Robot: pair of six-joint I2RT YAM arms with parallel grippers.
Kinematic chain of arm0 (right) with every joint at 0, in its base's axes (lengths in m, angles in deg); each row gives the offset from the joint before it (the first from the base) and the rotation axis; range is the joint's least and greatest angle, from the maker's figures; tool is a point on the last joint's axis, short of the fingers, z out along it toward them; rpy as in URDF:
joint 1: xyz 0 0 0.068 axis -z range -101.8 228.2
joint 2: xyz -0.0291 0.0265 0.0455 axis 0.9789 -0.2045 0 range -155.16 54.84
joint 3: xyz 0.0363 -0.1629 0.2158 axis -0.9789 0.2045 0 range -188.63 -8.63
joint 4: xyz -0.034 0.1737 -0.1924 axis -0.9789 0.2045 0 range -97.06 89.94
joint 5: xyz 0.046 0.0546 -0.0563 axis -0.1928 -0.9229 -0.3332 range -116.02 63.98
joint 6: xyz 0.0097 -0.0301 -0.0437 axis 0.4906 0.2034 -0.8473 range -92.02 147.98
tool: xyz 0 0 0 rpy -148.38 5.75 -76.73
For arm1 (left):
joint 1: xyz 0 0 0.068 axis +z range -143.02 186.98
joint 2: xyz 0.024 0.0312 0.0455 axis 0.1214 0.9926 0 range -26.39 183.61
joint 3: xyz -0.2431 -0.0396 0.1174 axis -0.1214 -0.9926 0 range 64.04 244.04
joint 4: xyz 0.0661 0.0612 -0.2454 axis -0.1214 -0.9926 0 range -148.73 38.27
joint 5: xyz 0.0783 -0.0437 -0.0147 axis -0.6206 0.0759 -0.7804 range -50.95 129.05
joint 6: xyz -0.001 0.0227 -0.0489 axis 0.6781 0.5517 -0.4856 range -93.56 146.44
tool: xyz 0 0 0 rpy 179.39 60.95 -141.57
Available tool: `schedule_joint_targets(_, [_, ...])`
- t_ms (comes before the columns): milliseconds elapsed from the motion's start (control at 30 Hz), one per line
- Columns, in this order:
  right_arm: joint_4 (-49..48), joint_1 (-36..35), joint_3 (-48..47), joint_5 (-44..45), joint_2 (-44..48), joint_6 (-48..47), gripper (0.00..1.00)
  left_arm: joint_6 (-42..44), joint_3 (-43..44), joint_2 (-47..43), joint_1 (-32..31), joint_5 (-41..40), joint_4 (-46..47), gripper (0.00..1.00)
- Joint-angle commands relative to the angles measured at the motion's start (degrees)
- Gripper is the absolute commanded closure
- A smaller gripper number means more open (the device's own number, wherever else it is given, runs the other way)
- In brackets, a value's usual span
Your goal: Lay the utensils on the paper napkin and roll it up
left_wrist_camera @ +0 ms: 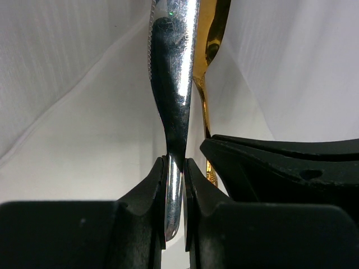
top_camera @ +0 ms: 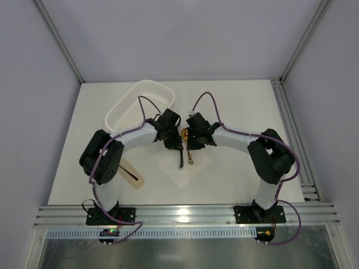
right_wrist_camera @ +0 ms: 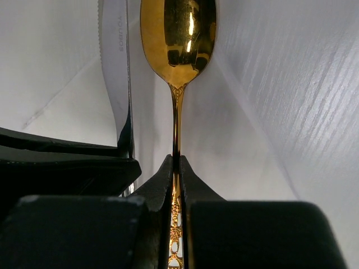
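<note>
Left gripper point(left_wrist_camera: 175, 168) clamps silver knife point(left_wrist_camera: 174, 84), right gripper point(right_wrist_camera: 176, 165) gold spoon point(right_wrist_camera: 178, 33); overhead hides grips.

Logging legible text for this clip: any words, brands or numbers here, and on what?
One engraved word on the silver utensil, along its blade in the right wrist view: letters too small and sideways to read reliably.
The gold spoon bears handle ornament only, no lettering.
Nothing else legible in any view.

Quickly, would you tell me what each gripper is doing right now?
Left gripper: shut on the serrated silver utensil.
Right gripper: shut on the gold spoon.
</note>
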Motion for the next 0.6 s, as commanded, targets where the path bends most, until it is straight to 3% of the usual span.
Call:
schedule_joint_targets(0, [-2.6, 0.0, 0.5, -1.2, 0.9, 2.0, 0.96, 0.1, 2.7, 0.3, -0.6, 1.6, 3.3, 1.0])
schedule_joint_targets(567, [-2.6, 0.0, 1.1, -1.9, -0.2, 3.5, 0.85, -1.7, 3.1, 2.3, -1.1, 0.5, 2.1, 1.0])
